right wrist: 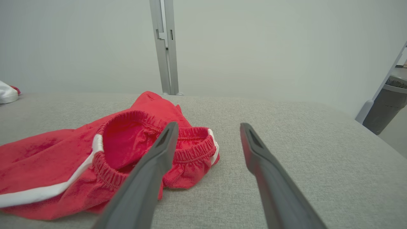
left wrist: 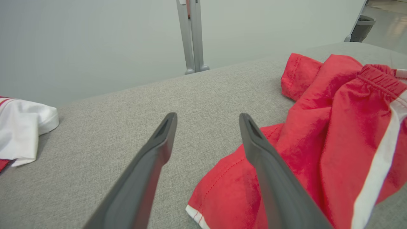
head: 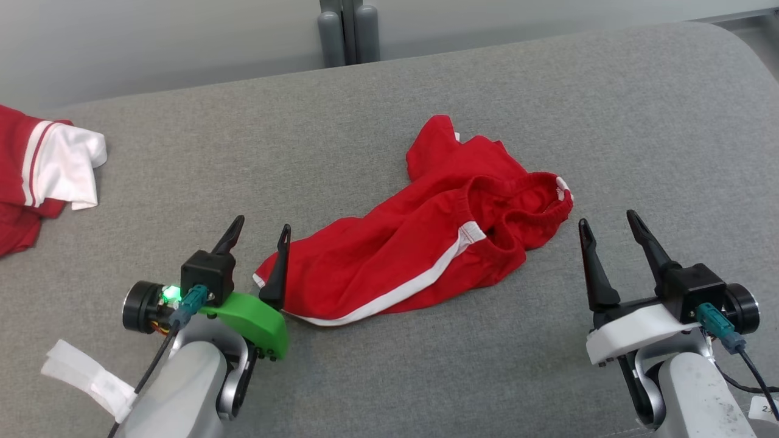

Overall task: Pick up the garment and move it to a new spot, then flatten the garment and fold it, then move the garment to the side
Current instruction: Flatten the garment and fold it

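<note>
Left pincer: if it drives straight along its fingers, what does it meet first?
Likely bare grey cushion, which lies between and ahead of the left pincer tips. The finger nearer the red shorts overlaps their hem, so it may brush fabric first; its height above the cloth is unclear.

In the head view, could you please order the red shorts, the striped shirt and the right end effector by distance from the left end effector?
1. Red shorts, right beside the left end effector.
2. Shirt, far left.
3. Right end effector, beyond the shorts.
</note>
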Controlling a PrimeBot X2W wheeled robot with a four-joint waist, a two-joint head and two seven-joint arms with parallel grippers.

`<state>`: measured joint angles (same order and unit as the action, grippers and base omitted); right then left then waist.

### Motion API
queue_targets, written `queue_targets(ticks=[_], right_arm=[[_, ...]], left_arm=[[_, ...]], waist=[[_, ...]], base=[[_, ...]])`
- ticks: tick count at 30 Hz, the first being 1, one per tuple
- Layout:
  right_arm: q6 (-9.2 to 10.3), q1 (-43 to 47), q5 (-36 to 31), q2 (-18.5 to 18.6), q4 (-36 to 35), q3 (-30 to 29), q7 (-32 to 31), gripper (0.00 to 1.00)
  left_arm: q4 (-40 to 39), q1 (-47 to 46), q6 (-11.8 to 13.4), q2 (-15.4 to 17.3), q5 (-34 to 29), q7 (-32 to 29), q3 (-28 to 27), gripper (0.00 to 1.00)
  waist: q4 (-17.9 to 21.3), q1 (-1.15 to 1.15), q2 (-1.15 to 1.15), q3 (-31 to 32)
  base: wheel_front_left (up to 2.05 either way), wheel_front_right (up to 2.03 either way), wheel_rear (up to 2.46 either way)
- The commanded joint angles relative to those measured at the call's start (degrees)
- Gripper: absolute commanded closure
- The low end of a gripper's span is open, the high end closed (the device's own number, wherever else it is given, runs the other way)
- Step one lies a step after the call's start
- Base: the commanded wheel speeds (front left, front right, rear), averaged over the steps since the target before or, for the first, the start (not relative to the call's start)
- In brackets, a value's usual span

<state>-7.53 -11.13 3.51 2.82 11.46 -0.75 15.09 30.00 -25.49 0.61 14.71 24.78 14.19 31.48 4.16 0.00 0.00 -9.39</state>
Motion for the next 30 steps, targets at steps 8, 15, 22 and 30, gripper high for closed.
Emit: queue_targets(ticks=[8, 15, 22, 30], right_arm=[[0.08, -4.14, -3.12, 0.19, 5.81, 7.47, 0.06, 0.0], [0.08, -12.83, -4.95, 0.19, 18.59, 12.92, -5.23, 0.0], [0.08, -17.66, 1.95, 0.19, 24.66, 17.31, -7.25, 1.0], [0.08, -20.77, 10.73, 0.17, 18.89, 23.43, -3.94, 1.0]], left_arm=[[-7.84, 7.8, 3.05, -2.51, 1.54, 1.02, -3.71, 0.0], [-13.11, 12.55, 3.37, -4.8, 0.06, 1.0, -7.84, 0.0], [-14.47, 14.75, 2.47, -6.08, -2.06, 0.94, -11.19, 0.0], [-14.56, 16.47, 1.43, -6.95, -3.42, 0.95, -14.83, 0.0]], waist=[[-4.27, 0.0, 0.0, 0.83], [-7.44, 0.0, 0.0, 0.24], [-9.28, 0.0, 0.0, 0.41], [-8.11, 0.0, 0.0, 2.15]], base=[[0.0, 0.0, 0.0], [0.0, 0.0, 0.0], [0.0, 0.0, 0.0], [0.0, 0.0, 0.0]])
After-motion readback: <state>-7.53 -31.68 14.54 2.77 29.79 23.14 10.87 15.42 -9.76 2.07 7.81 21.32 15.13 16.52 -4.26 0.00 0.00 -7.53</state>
